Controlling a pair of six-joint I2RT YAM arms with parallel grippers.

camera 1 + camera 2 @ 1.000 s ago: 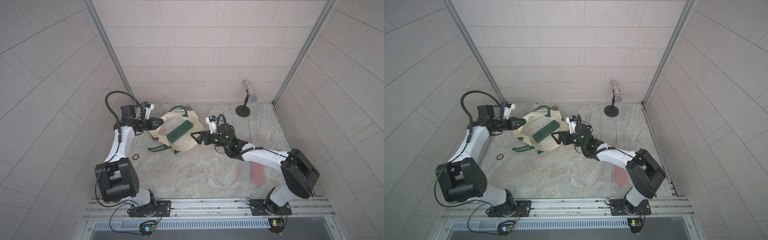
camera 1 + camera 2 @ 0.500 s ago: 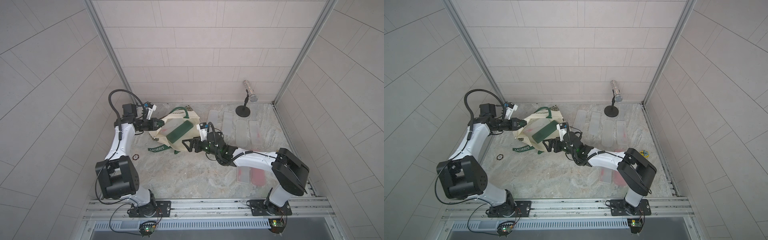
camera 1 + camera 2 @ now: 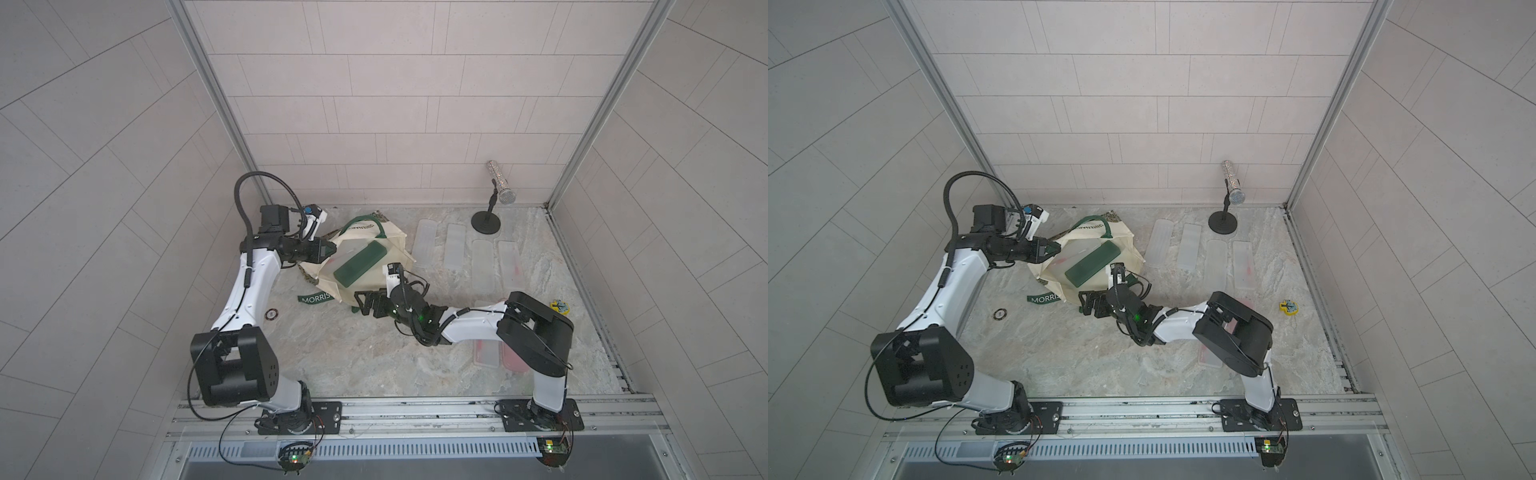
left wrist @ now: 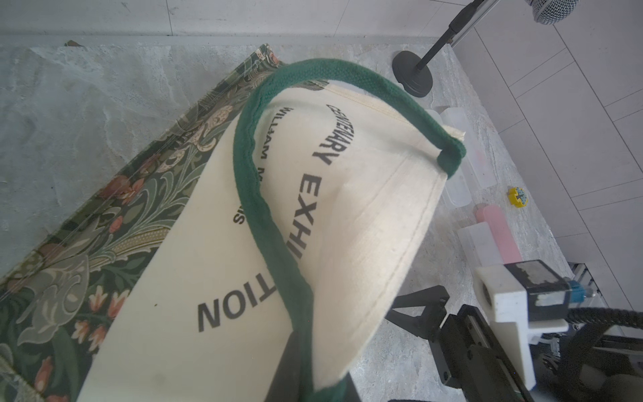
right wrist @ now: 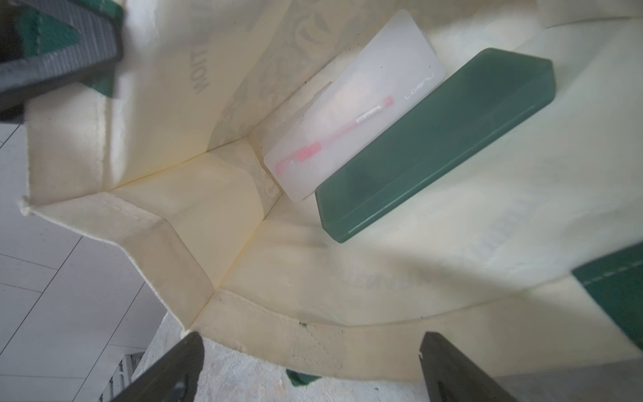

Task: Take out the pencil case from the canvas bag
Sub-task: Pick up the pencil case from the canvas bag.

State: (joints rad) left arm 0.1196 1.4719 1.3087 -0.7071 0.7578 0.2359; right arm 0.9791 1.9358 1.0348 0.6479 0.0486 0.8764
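The cream canvas bag [image 3: 392,243] [image 3: 1123,245] lies on its side with its mouth gaping. Inside lie a dark green pencil case [image 3: 359,266] [image 3: 1092,270] [image 5: 435,146] and, beside it, a frosted clear pencil case [image 5: 351,118] [image 3: 347,251] holding a pink pen. My left gripper [image 3: 330,249] [image 3: 1054,250] [image 4: 306,386] is shut on the bag's upper rim at the green handle [image 4: 250,181], lifting that side. My right gripper [image 3: 360,304] [image 3: 1086,303] [image 5: 311,348] stands open at the near edge of the mouth, nothing between its fingers.
A loose green strap lettered MORRIS [image 3: 313,298] trails on the marble table. Several frosted cases [image 3: 455,245] lie at the back right, with a microphone stand [image 3: 486,222] behind them. Pink cases [image 3: 513,359] sit under my right arm. A yellow piece [image 3: 560,306] and a small ring [image 3: 271,314] lie apart.
My right gripper, open throughout, has swung left and nearer, from the bag's right side to the front of its mouth. The left gripper has kept its hold, shifting slightly right.
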